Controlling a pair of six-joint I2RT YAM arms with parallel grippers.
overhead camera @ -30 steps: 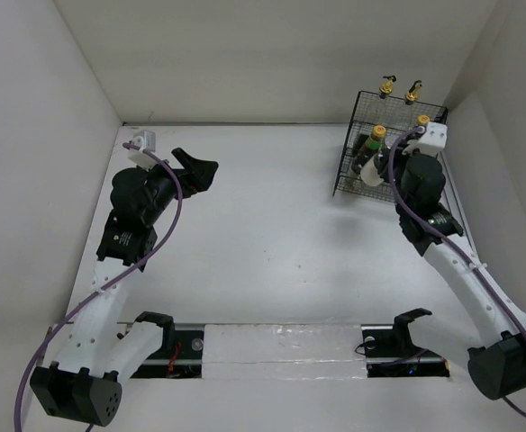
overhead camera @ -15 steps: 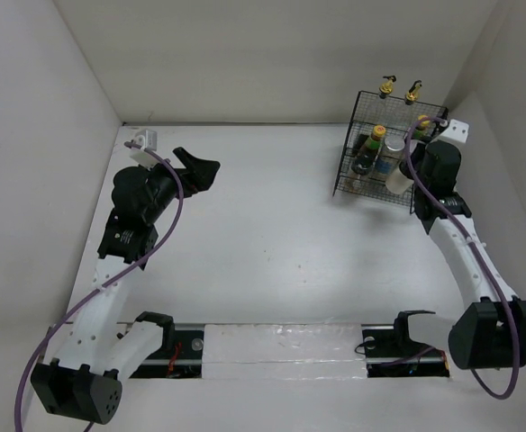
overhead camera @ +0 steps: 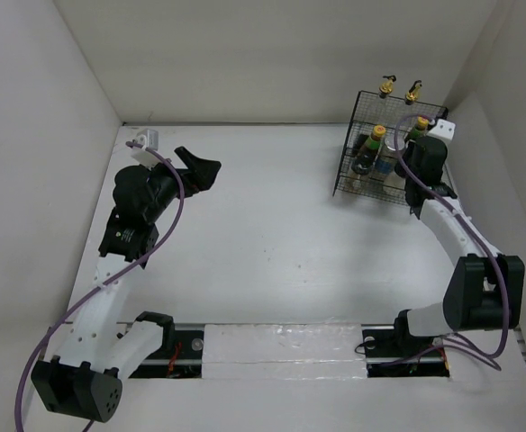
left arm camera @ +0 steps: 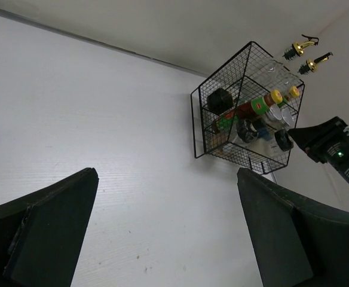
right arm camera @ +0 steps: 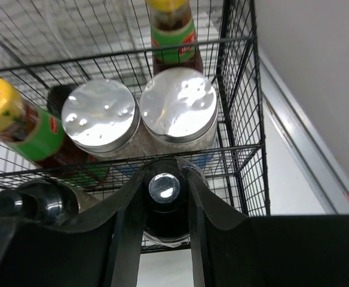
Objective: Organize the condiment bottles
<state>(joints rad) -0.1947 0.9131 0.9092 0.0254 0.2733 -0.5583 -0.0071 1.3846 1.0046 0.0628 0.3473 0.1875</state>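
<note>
White table [overhead camera: 272,225] with walls on 3 sides; its middle and left lie open. A black wire basket [overhead camera: 344,166] sits in the far right corner, just beside the right wall. It holds 2 silver-lidded shakers [right arm camera: 177,107], 2 yellow-capped sauce bottles [right arm camera: 7,113], black-capped jars [right arm camera: 25,203] and, at the back, 2 gold-spouted glass bottles [overhead camera: 387,86]. The right gripper [right arm camera: 165,173] is at the basket's front, fingers pressed on a dark jar [right arm camera: 164,188]. The left gripper [left arm camera: 167,179] hangs over the table's left, jaws wide apart.
</note>
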